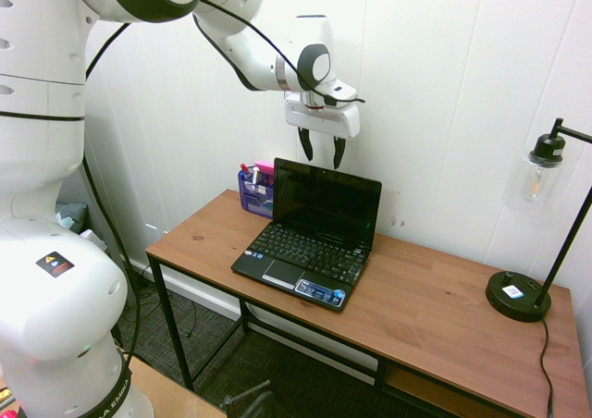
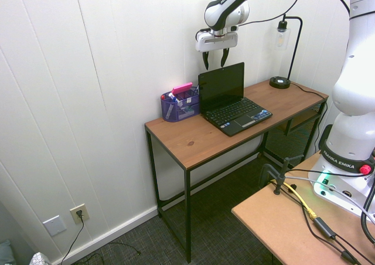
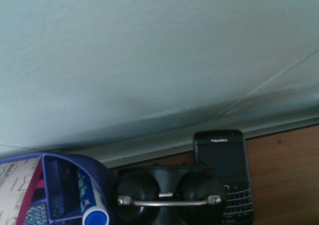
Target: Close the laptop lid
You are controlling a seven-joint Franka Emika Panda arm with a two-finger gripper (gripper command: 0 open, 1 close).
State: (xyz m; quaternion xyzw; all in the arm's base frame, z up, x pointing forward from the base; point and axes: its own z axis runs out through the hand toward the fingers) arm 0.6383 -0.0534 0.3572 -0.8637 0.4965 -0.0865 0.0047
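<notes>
Left of our landmark, the laptop [image 1: 309,239], sits the purple organizer [image 1: 256,192]. The laptop lid [image 1: 326,200] stands raised at its back; above, our hand [image 1: 322,153] hangs wide, empty. We judge we're approaching; next we get behind the lid and push it forward. Right of the laptop, a lamp [image 1: 518,296] stands on the tabletop [image 1: 427,300].

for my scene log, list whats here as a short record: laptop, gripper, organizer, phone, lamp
laptop: black, on the desk, lid up, not closed
gripper: fingers open, empty, above the lid's top edge
organizer: purple mesh, beside the laptop, holding a blue-capped marker
phone: black, with a keypad, near the wall
lamp: black base, clear glass shade, at the desk's other end
</notes>
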